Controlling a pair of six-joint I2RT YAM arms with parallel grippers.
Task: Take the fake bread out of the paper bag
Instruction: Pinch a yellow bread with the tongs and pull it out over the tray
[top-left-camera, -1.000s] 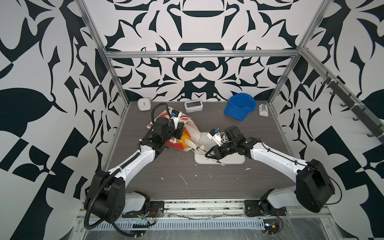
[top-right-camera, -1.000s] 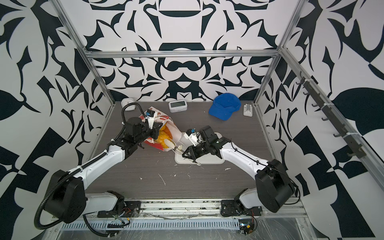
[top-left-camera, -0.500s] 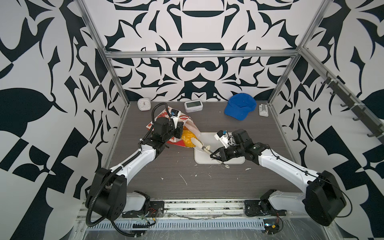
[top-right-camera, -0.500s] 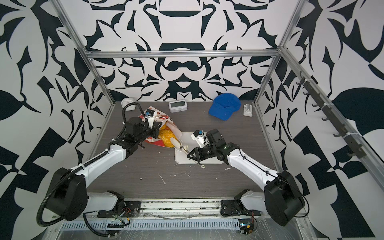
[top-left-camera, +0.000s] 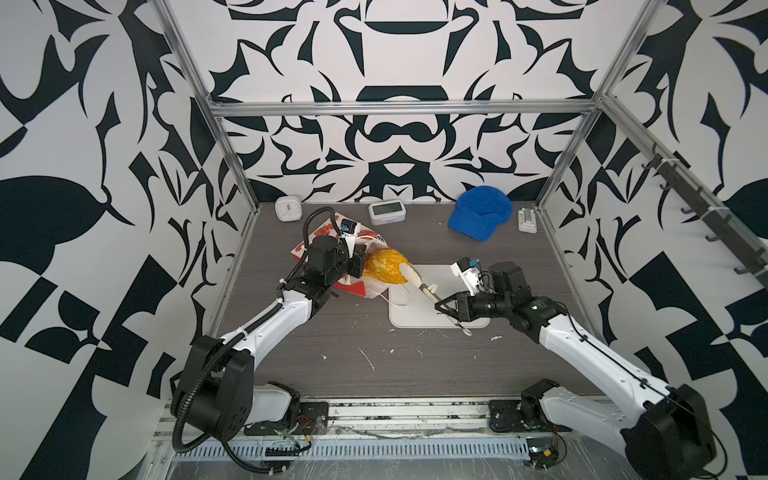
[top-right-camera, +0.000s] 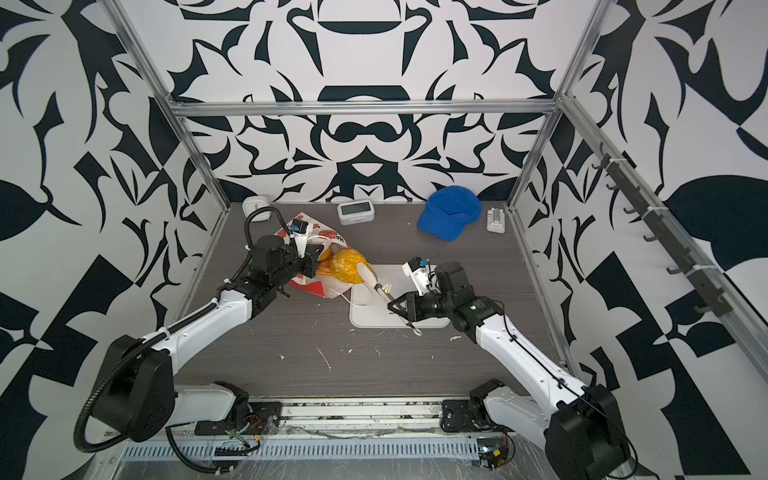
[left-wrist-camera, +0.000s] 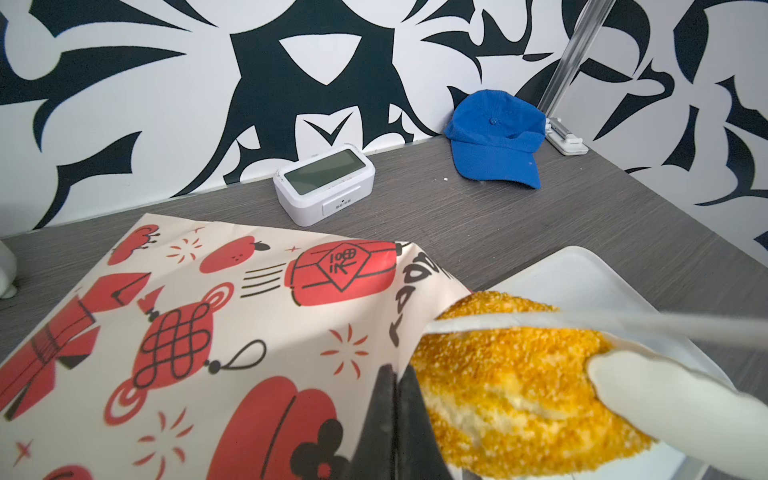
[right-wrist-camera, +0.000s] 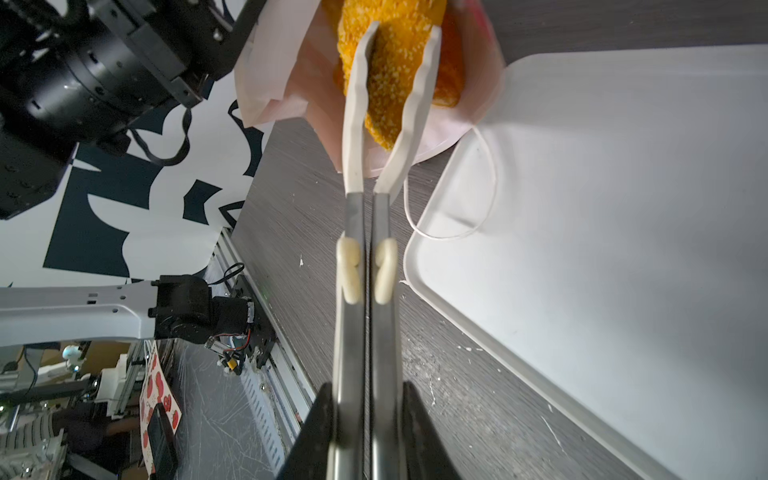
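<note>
The bag (left-wrist-camera: 249, 311) lies on its side on the table (top-left-camera: 332, 374), its mouth turned toward the white tray (top-left-camera: 436, 270). The left gripper (left-wrist-camera: 392, 376) is closed, its black fingers pinching the upper edge of the bag's mouth. The right gripper (right-wrist-camera: 365, 415) is clamped around the metal arms of the tongs (right-wrist-camera: 365, 291), pressing them nearly together. The tongs' white tips grip a grainy golden-yellow bread (top-left-camera: 384, 268) from both sides. The bread sticks out of the bag's mouth with its far end still inside, at the tray's edge nearest the bag. In the right wrist view a darker orange piece (right-wrist-camera: 453, 70) shows beside it inside the bag. One white cord (right-wrist-camera: 449, 237) of the bag loops onto the tray. By the back wall, well apart from both arms, sit a digital clock (top-left-camera: 386, 212) and a blue cap (top-left-camera: 480, 212).
</note>
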